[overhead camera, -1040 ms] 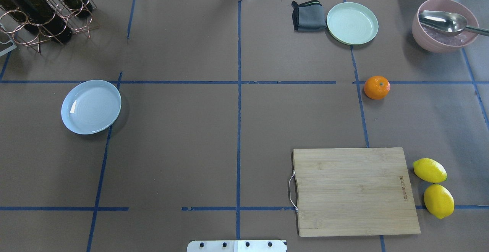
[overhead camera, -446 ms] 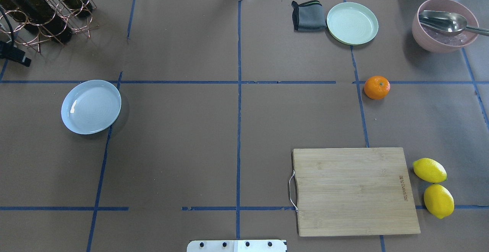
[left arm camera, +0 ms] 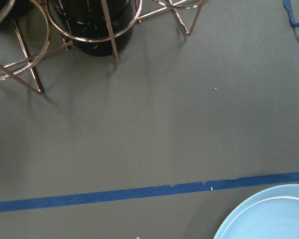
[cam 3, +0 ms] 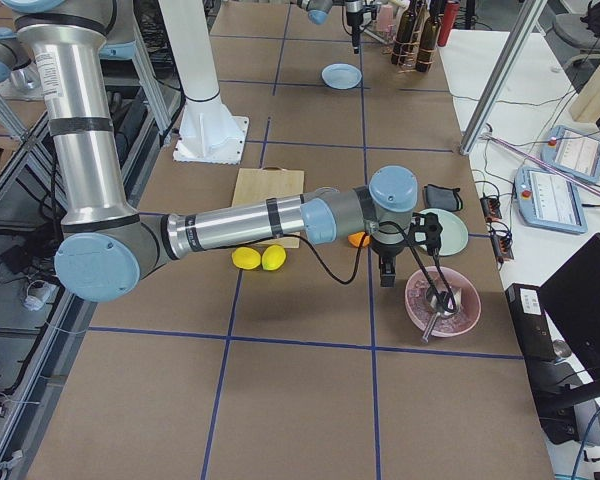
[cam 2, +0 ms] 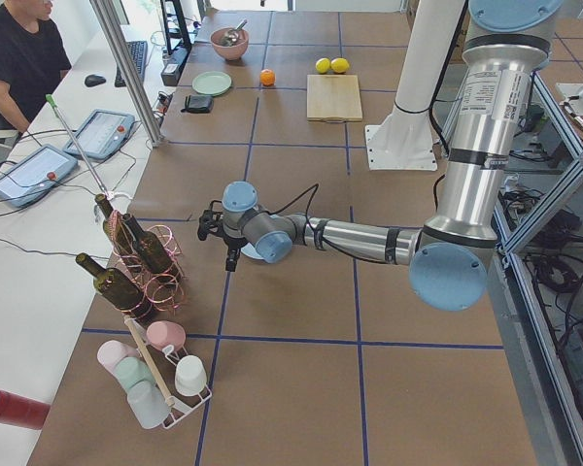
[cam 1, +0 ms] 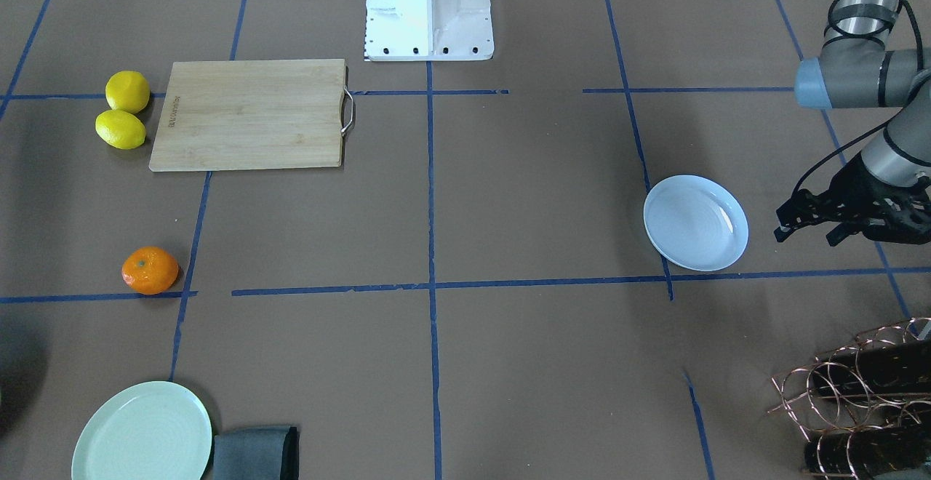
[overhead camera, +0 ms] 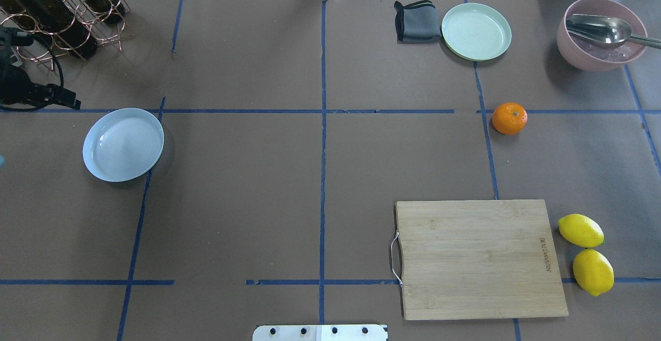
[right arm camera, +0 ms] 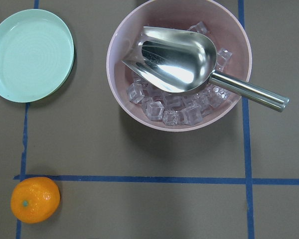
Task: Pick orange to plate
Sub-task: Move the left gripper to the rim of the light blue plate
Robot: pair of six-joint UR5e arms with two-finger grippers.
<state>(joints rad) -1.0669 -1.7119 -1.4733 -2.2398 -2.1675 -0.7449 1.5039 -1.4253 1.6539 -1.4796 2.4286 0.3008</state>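
Small dark brand mark (overhead camera: 543, 254) on the board (overhead camera: 483, 258), along the short edge opposite the handle, turned sideways, letters too small to read, no other legible text, label or number anywhere.

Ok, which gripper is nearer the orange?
Right. The right gripper hangs near the orange, by the pink bowl; the left gripper is far away, next to the plate.
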